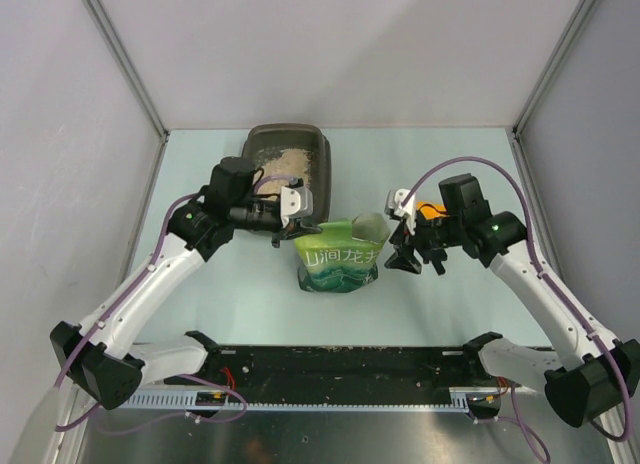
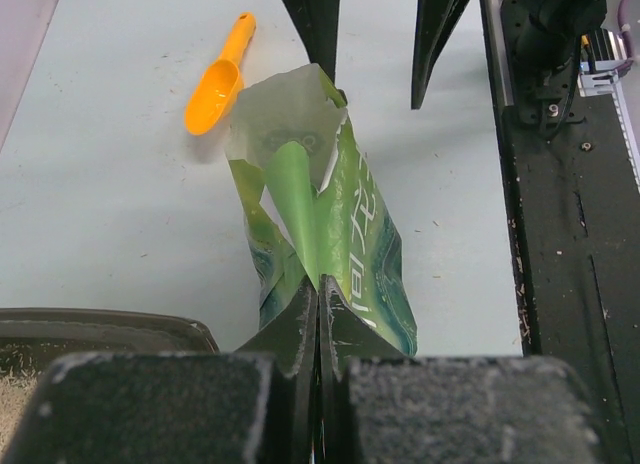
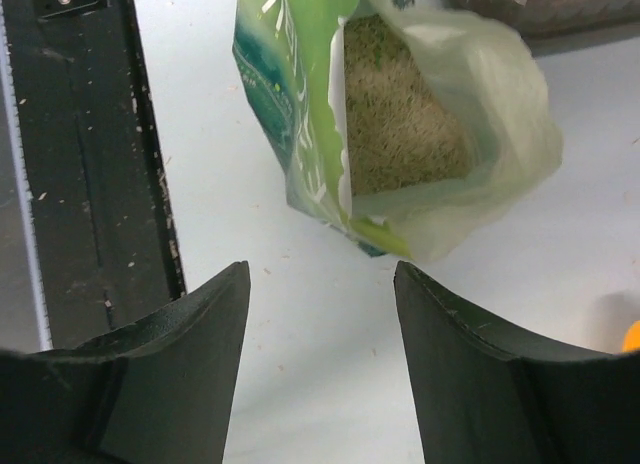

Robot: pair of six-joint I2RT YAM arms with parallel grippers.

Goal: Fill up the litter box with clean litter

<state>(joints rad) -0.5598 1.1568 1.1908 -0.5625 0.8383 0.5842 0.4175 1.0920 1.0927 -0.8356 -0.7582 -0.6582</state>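
Left wrist view: left tool (image 2: 318, 289) clenched on pouch (image 2: 350, 224) edge. The right tool (image 3: 320, 279) is released, beside the pouch. Only the right wrist view shows clean litter (image 3: 400, 114) inside the pouch. Top view shows the litter box (image 1: 285, 133) just behind the pouch, partly filled. Orange scoop (image 2: 218, 76) lies on the tabletop (image 2: 100, 184) near the pouch.

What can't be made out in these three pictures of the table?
- Top view: the left arm covers the near end of the shallow dark brown plastic litter box, hiding its fill.
- Top view: the right arm hides most of the orange plastic scoop.
- Right wrist view: the green printed pouch's walls hide how deep its pale granules go.
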